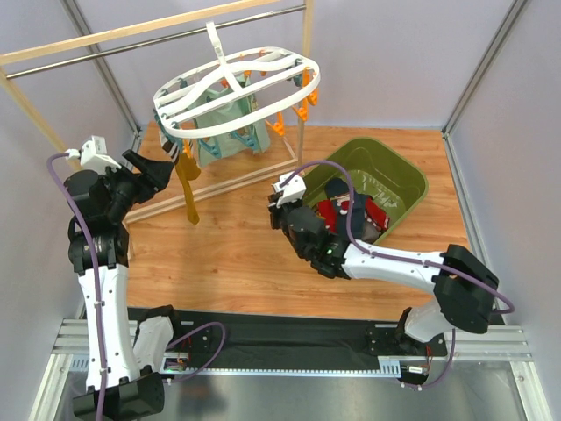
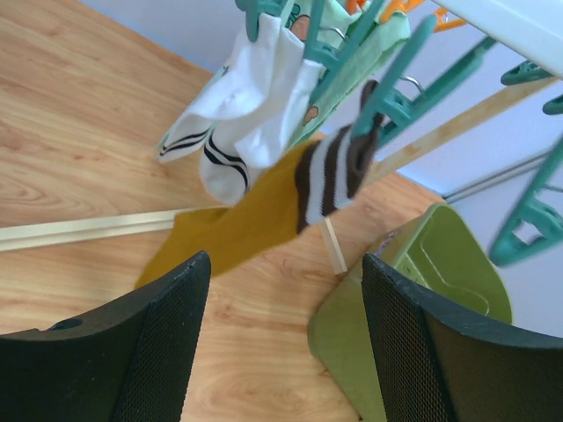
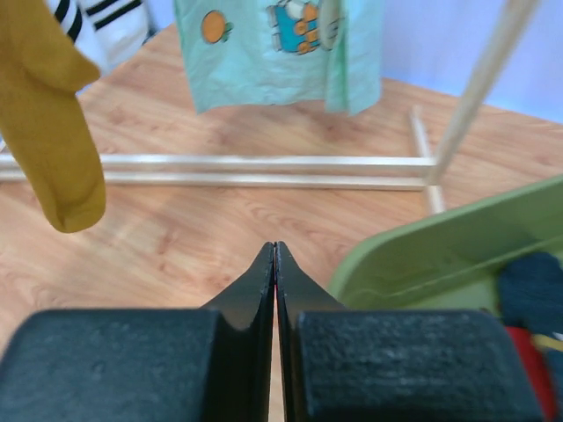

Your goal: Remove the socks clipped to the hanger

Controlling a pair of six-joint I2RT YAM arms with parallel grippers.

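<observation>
- Top external view: white oval hanger hung by its hook from the metal rod, above the far left of the surface.
- Mustard sock dangled from the hanger's left end, the longest item under it, toe clear of the surface.
- A mint printed cloth hung under the middle of the hanger.
- Left wrist view: white striped socks and the mustard sock's brown-and-white striped cuff were pinned in teal clips below the hanger, the white socks behind the mustard one.
- Left gripper was raised at the hanger's left end, jaws spread wide, nothing between them; the clipped socks lay ahead of it, untouched.
- Right gripper sat low, to the right of the hanger and well apart from it, fingers pressed together and holding nothing.
- Green bin stood right of the hanger, beyond the rail post; red and dark socks lay inside it.
</observation>
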